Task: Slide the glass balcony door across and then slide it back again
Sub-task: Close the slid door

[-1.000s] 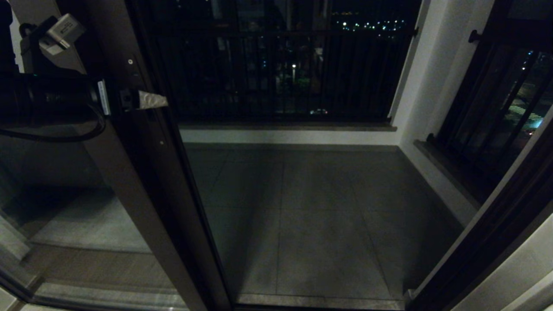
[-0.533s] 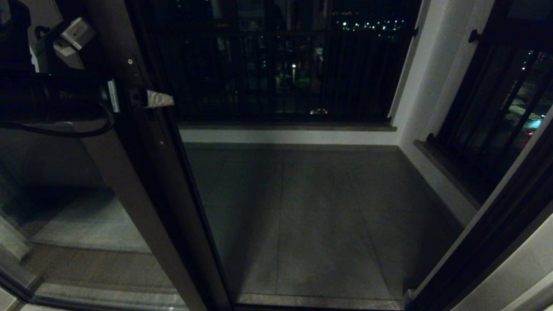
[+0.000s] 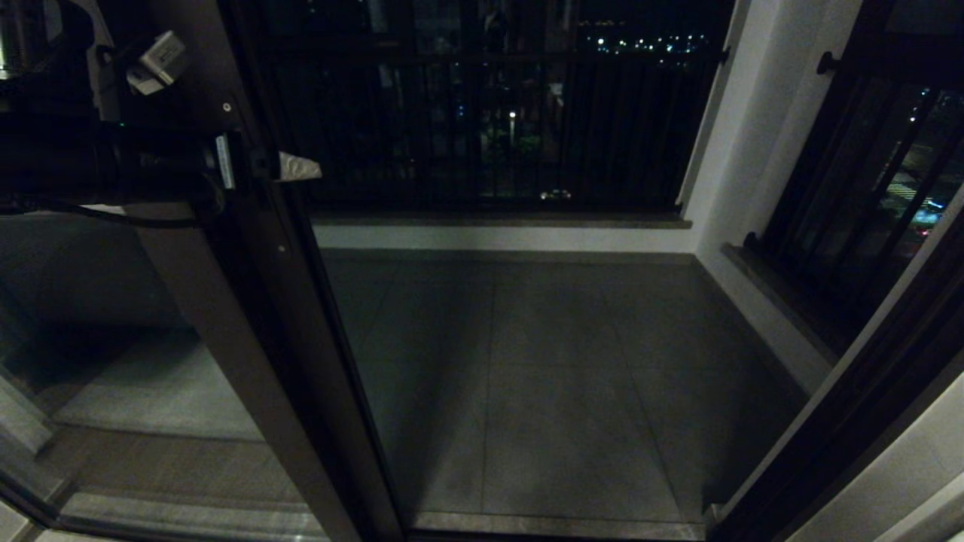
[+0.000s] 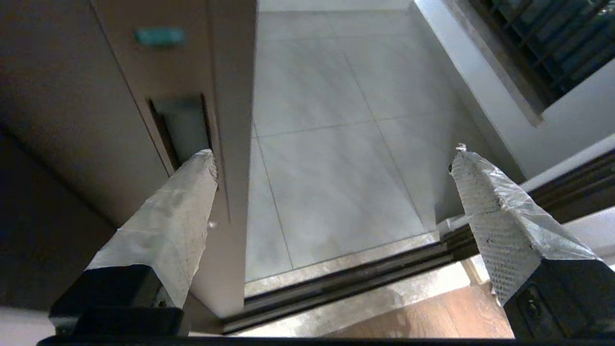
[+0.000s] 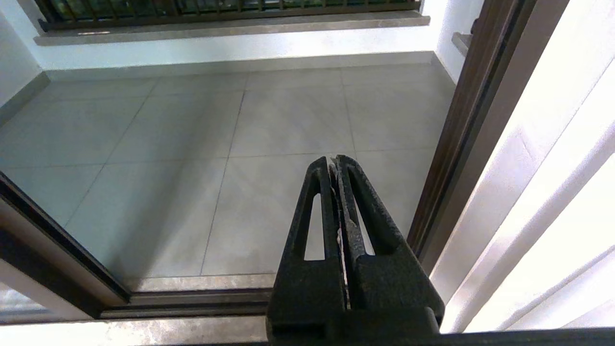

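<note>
The glass balcony door (image 3: pixel 248 316) stands at the left of the head view, its dark brown stile slanting from top to floor. My left gripper (image 4: pixel 334 156) is open wide at the stile. One taped finger (image 4: pixel 192 192) has its tip at the lower end of the black recessed handle slot (image 4: pixel 180 127). The other finger (image 4: pixel 485 202) hangs past the stile's edge, over the balcony tiles. In the head view a single taped fingertip (image 3: pixel 297 167) pokes out beyond the stile. My right gripper (image 5: pixel 335 161) is shut on nothing, well above the floor track.
The doorway opens onto a grey tiled balcony floor (image 3: pixel 542 376) with black barred railings (image 3: pixel 482 128) behind and at the right (image 3: pixel 866 188). The dark floor track (image 4: pixel 346 283) crosses the threshold. A brown door jamb (image 5: pixel 461 120) and a white wall (image 5: pixel 538 168) stand at the right.
My left arm has shifted to the right, so its fingertip sticks out further past the stile. The door itself has not moved.
</note>
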### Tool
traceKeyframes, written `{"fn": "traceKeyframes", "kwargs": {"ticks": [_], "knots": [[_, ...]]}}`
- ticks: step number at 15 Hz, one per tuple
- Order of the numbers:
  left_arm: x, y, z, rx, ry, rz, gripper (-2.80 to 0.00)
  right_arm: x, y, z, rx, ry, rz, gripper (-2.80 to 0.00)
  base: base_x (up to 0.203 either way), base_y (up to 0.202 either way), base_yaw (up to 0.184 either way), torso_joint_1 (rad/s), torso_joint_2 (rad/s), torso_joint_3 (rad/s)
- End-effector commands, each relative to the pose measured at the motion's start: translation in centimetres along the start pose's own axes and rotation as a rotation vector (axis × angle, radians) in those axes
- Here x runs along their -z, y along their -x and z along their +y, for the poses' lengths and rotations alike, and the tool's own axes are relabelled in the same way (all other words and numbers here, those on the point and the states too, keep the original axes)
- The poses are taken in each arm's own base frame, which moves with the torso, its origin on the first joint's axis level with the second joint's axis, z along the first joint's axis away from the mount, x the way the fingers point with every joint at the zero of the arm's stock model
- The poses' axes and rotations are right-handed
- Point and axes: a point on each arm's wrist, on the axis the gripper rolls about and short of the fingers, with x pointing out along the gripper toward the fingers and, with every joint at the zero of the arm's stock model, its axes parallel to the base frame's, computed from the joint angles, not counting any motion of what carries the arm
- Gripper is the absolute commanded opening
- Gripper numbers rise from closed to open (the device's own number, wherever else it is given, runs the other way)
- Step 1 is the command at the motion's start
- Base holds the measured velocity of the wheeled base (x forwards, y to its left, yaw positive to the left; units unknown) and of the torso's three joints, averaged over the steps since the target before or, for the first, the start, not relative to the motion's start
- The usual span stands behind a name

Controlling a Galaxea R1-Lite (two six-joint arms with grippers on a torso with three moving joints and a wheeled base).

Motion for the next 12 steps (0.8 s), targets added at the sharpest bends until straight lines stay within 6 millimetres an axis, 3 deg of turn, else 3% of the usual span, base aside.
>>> {"fn": "traceKeyframes", "kwargs": {"ticks": [1, 12], "knots": [[0.1, -0.8, 0.3, 0.002, -0.001, 0.008, 0.0, 0.0, 0.0, 0.0, 0.0, 0.0, 0.001, -2.8, 0.0, 0.0, 0.0, 0.0, 0.0, 0.0], [-0.1, -2.5, 0.0, 0.028, -0.021, -0.04, 0.0, 0.0, 0.0, 0.0, 0.0, 0.0, 0.001, -2.8, 0.0, 0.0, 0.0, 0.0, 0.0, 0.0]]}}
